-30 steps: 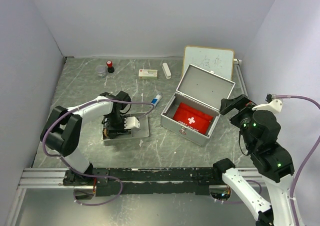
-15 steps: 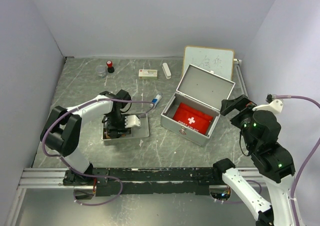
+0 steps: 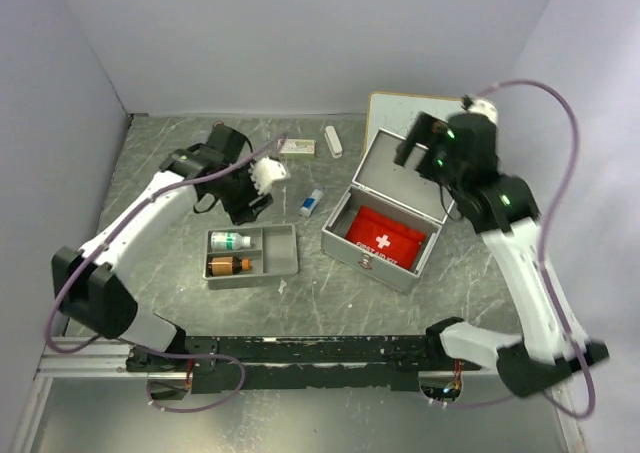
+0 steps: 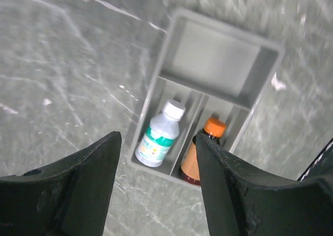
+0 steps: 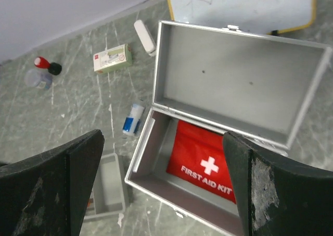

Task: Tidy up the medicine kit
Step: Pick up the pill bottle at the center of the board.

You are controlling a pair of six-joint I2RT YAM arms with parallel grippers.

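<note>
The medicine kit is a silver case with its lid open, right of centre; its lid leans back. A red first-aid pouch lies inside it. My right gripper hangs open and empty high above the case, and it shows over the lid. My left gripper is open and empty, raised above a grey divided tray. The tray holds a white bottle and a brown bottle with an orange cap, side by side. From above, the left gripper sits behind the tray.
On the table behind lie a small box, a white tube, a blue-and-white tube, a red-capped item and a clear cup. A whiteboard leans behind the case. Walls close in on three sides.
My left gripper has opened wider and lifted off the tray toward the back, with both bottles lying in the tray. My right arm has swung up and left to above the case.
</note>
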